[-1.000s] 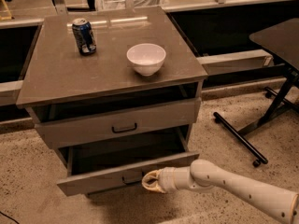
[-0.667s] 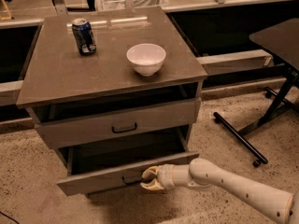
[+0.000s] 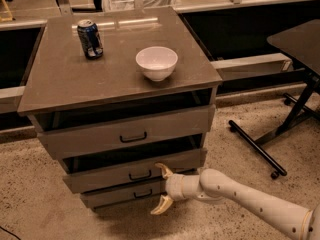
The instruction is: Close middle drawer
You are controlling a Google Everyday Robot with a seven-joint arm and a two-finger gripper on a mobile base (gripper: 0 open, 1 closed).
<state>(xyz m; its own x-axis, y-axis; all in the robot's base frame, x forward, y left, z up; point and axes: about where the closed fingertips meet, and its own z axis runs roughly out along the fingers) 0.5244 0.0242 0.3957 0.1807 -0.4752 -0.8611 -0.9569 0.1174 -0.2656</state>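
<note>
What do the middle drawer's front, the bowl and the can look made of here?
Middle drawer: grey wood-look panel, probably laminate, matte; black handle likely metal. Bowl: glossy white, ceramic or plastic, cannot tell which. Soda can: thin metal, printed blue, shiny rim. The claw, open at the drawer's right front, has pale, plastic-looking fingers.

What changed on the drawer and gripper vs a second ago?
The middle drawer slid back into the cabinet from well pulled out. It is nearly in now, with a dark gap still above its front. The gripper was bunched at the drawer front and now has its jaws spread open, just right of the handle, holding nothing. Unchanged: the top drawer partly open, the can and the bowl.
</note>
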